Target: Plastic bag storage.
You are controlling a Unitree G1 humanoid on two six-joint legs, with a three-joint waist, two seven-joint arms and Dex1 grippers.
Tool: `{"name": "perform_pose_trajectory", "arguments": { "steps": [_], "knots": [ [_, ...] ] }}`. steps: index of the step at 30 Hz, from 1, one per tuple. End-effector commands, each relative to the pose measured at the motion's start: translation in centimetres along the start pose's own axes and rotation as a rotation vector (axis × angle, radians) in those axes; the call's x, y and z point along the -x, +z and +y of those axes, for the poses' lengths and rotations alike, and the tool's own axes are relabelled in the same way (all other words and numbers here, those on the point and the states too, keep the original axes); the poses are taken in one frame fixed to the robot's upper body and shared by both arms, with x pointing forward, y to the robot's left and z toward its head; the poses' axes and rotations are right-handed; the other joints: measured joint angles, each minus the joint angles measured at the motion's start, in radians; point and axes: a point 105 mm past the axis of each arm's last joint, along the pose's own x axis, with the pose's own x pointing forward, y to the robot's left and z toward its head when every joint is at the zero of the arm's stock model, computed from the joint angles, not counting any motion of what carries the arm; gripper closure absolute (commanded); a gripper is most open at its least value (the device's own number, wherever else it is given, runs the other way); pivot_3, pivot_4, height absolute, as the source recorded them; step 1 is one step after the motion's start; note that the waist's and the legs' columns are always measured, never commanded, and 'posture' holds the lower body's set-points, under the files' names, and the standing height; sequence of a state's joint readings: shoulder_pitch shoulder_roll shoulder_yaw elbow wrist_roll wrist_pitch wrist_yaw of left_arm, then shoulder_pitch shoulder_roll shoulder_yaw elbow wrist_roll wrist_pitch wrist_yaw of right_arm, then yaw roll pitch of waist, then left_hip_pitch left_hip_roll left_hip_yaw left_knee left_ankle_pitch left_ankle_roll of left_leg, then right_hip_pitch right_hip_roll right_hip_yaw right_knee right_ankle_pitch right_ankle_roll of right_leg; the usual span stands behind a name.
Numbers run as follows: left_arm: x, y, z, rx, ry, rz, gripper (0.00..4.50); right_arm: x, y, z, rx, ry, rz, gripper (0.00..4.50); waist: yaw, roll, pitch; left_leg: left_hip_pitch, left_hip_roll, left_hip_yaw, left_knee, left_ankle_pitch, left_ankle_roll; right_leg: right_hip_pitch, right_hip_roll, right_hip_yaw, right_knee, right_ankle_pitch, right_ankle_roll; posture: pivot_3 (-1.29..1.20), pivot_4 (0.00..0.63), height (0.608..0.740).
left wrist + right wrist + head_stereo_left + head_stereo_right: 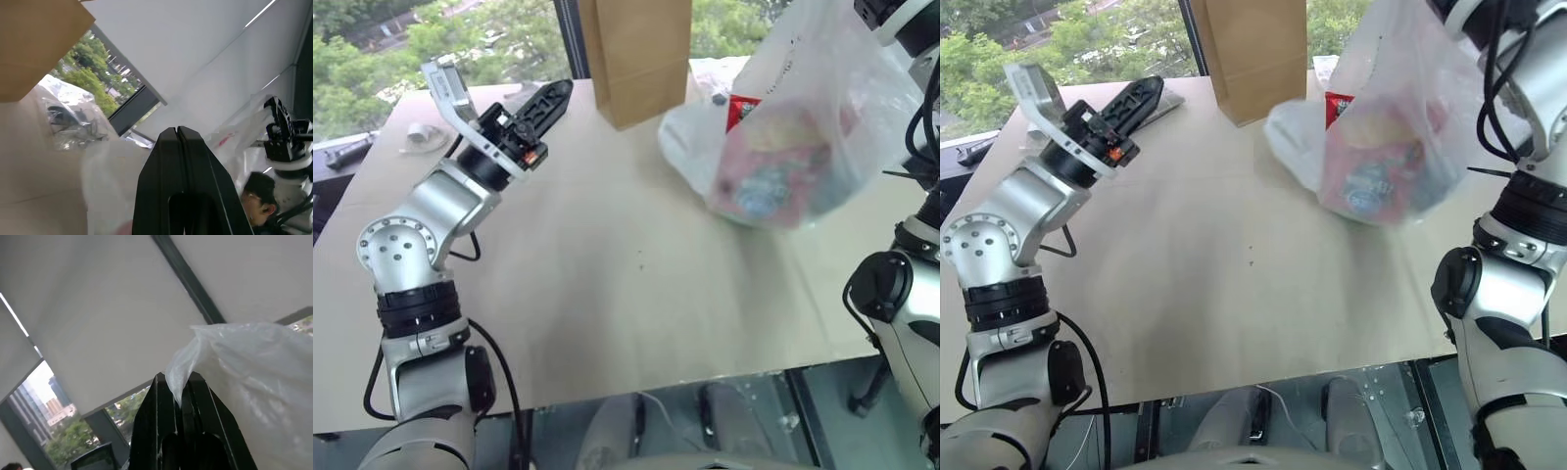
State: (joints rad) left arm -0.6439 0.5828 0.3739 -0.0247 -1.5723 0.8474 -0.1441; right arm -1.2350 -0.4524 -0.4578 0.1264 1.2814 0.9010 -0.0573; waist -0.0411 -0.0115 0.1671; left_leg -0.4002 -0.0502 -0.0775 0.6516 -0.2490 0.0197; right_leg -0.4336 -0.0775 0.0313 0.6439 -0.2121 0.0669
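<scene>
The plastic bag (793, 147), translucent white film with red patches, hangs over the table's far right side. Its top is drawn up toward my right arm at the upper right. In the right wrist view my right gripper (177, 378) is shut on a pinched fold of the plastic bag (254, 377). The bag's bottom is low over the table (607, 284); I cannot tell whether it touches. My left gripper (548, 98) is shut and holds nothing. It is raised over the far left of the table and points toward the brown paper bag, well apart from the plastic bag.
A tall brown paper bag (636, 54) stands at the table's far edge, between the two grippers. A clear bag of small dark parts (68, 122) lies behind the plastic bag. Small clear clutter (426, 137) sits at the far left corner. A person's head (259, 196) shows beside my right arm.
</scene>
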Motion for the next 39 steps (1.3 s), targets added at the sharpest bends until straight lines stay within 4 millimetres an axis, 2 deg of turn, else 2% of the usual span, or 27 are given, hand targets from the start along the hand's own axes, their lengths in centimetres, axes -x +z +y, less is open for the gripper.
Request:
{"name": "perform_pose_trajectory", "arguments": {
  "steps": [1, 4, 11, 12, 14, 17, 21, 23, 27, 30, 33, 36, 38, 39],
  "knots": [
    [0.2, 0.1, -1.2, -0.049, -0.028, -0.008, 4.50, -1.4, 3.3, 3.9, 0.050, 0.137, -0.107, 4.44, -0.001, 0.001, 0.001, 0.000, 0.000, 0.000, 0.000, 0.000, 0.000, 0.000, 0.000, 0.000, 0.000, 0.000, 0.000, 0.00, 0.150, 0.740],
    [0.4, -0.2, -1.3, -0.060, -0.025, 0.000, 4.50, -2.4, 4.1, 5.2, 0.054, 0.187, -0.119, 4.44, 0.000, 0.001, 0.001, -0.001, 0.000, 0.000, 0.000, 0.000, 0.000, -0.002, 0.000, 0.000, 0.000, 0.000, 0.000, 0.00, 0.150, 0.740],
    [0.8, -0.9, -0.2, -0.084, 0.036, 0.001, 4.50, -3.6, 4.3, 7.4, 0.040, 0.264, -0.126, 4.44, 0.001, 0.001, 0.001, -0.002, 0.000, 0.001, -0.001, 0.000, 0.000, -0.002, 0.000, 0.001, -0.001, 0.000, 0.000, 0.00, 0.150, 0.740],
    [0.9, -1.0, 0.0, -0.092, 0.051, 0.001, 4.50, -3.5, 4.1, 7.4, 0.036, 0.267, -0.127, 4.44, 0.001, 0.001, 0.001, -0.002, 0.000, 0.000, -0.001, 0.000, 0.000, -0.002, 0.000, 0.001, -0.001, 0.000, 0.000, 0.00, 0.150, 0.740],
    [1.0, -1.0, 0.5, -0.101, 0.080, -0.012, 4.50, -2.9, 2.8, 6.1, 0.021, 0.224, -0.105, 4.44, 0.001, 0.001, 0.001, -0.002, 0.000, 0.000, -0.001, 0.000, 0.000, -0.002, 0.000, 0.001, -0.001, 0.000, 0.000, 0.00, 0.150, 0.740],
    [1.4, -0.9, 1.0, -0.110, 0.110, -0.025, 4.50, -0.5, -1.5, 2.6, 0.068, 0.093, 0.006, 4.44, 0.006, -0.003, -0.001, -0.002, 0.001, -0.002, -0.001, 0.000, 0.000, -0.001, 0.000, -0.001, -0.002, 0.000, 0.000, 0.00, 0.150, 0.740],
    [2.0, -1.8, 1.6, -0.127, 0.141, 0.005, 4.50, 5.7, -10.3, -2.5, 0.177, -0.122, 0.281, 4.44, 0.021, -0.003, -0.001, -0.005, -0.001, -0.005, 0.001, -0.001, 0.001, -0.001, -0.002, -0.004, -0.002, 0.000, 0.000, 0.00, 0.150, 0.740],
    [2.1, -2.6, 1.9, -0.141, 0.149, 0.032, 4.50, 8.6, -13.6, -4.1, 0.233, -0.198, 0.401, 4.44, 0.024, -0.001, 0.000, -0.006, -0.001, -0.002, 0.002, -0.001, 0.001, -0.004, -0.003, -0.002, 0.000, 0.000, 0.000, 0.00, 0.150, 0.740],
    [2.1, -4.0, 2.3, -0.185, 0.173, 0.090, 4.50, 13.6, -18.6, -5.9, 0.398, -0.253, 0.644, 4.44, 0.021, -0.001, 0.000, -0.013, -0.001, 0.000, 0.008, 0.000, 0.001, -0.014, -0.002, 0.000, 0.008, 0.000, 0.000, 0.00, 0.150, 0.740],
    [2.5, -5.4, 2.8, -0.257, 0.211, 0.146, 4.50, 15.8, -19.9, -5.8, 0.501, -0.216, 0.735, 3.60, 0.022, -0.001, 0.000, -0.012, -0.001, 0.000, 0.011, -0.001, 0.001, -0.011, -0.001, 0.000, 0.009, 0.000, 0.000, 0.00, 0.150, 0.740],
    [3.6, -6.8, 3.5, -0.399, 0.233, 0.197, 4.50, 16.9, -19.5, -5.5, 0.543, -0.201, 0.737, 2.22, 0.020, -0.001, 0.000, -0.011, -0.001, 0.000, 0.014, -0.003, 0.004, -0.009, 0.000, 0.000, 0.009, 0.000, 0.001, 0.00, 0.150, 0.740],
    [5.1, -8.7, 3.2, -0.417, 0.168, 0.295, 3.79, 19.2, -19.1, -5.8, 0.654, -0.219, 0.802, 0.98, 0.025, -0.001, 0.000, -0.009, -0.001, 0.000, 0.014, -0.003, 0.005, -0.007, 0.000, 0.000, 0.009, 0.000, 0.001, 0.00, 0.150, 0.740],
    [5.6, -9.0, 2.9, -0.428, 0.140, 0.312, 3.02, 20.3, -18.7, -5.6, 0.683, -0.221, 0.814, 0.20, 0.032, -0.001, 0.000, -0.009, 0.000, -0.001, 0.014, -0.003, 0.005, -0.006, 0.000, -0.002, 0.007, 0.000, 0.001, 0.00, 0.150, 0.740],
    [5.8, -9.3, 2.8, -0.463, 0.122, 0.336, 2.52, 20.6, -18.6, -5.4, 0.694, -0.220, 0.812, 0.00, 0.033, -0.002, 0.000, -0.010, 0.000, -0.003, 0.014, -0.003, 0.005, -0.005, 0.000, -0.004, 0.006, 0.000, 0.001, 0.00, 0.150, 0.740]
  ]
}}
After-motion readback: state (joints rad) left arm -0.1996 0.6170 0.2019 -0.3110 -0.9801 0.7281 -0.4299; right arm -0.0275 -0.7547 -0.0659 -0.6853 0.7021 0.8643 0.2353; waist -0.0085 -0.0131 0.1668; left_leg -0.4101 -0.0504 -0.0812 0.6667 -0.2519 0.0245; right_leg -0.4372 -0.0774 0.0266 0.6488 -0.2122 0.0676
